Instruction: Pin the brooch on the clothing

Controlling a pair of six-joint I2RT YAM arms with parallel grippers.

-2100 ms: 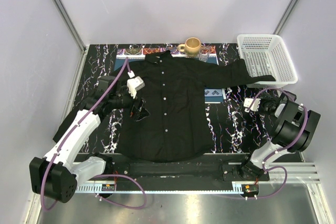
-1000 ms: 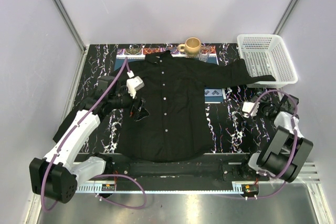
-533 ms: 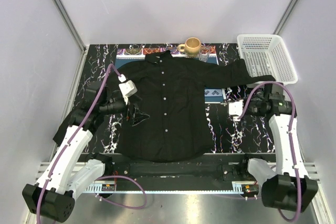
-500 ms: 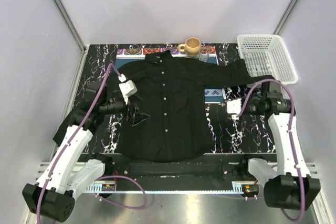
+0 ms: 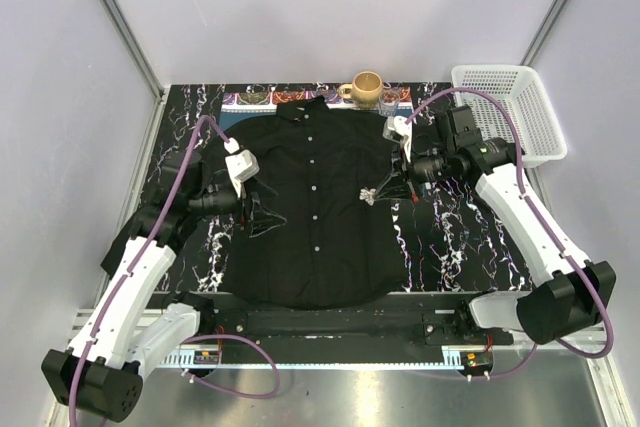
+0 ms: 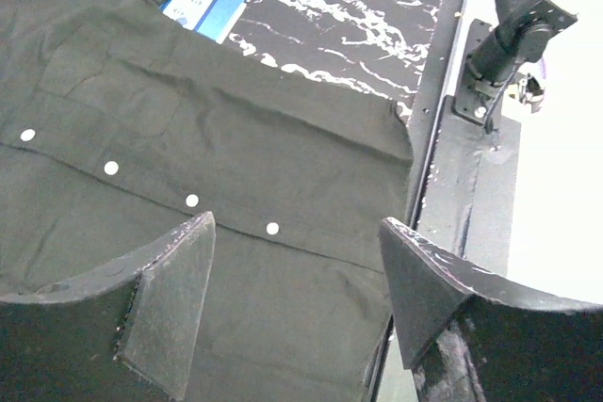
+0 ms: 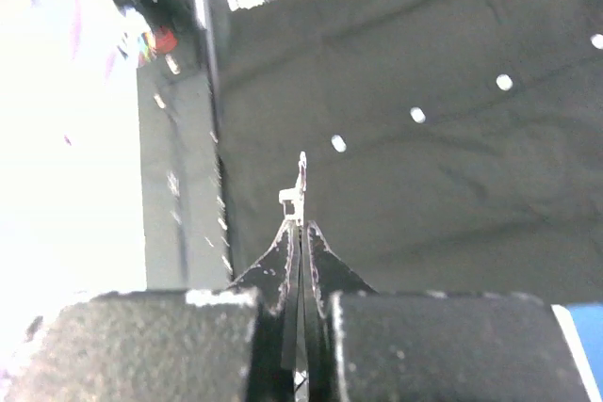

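The clothing (image 5: 320, 247), a black button-up shirt, lies spread flat on the marble table, its collar at the far side. My right gripper (image 5: 383, 190) hangs over the shirt's front, right of the button row, shut on the brooch (image 5: 369, 195). In the right wrist view the small silvery brooch (image 7: 300, 191) sticks out beyond the pinched tips of that gripper (image 7: 301, 229), above the dark cloth (image 7: 452, 185). My left gripper (image 5: 258, 209) sits at the shirt's left side. Its left wrist view shows that gripper (image 6: 297, 223) open, with only shirt cloth (image 6: 283, 138) and white buttons below.
A tan mug (image 5: 366, 86) and a small glass (image 5: 389, 100) stand behind the collar. A white mesh basket (image 5: 505, 107) fills the back right corner, with the shirt's sleeve reaching toward it. A blue patterned mat lies partly under the shirt. The arms' base rail (image 5: 330, 322) runs along the near edge.
My right arm has swung from the table's right side over the shirt front, carrying the brooch. The left arm has barely moved, and its jaws have narrowed a little.
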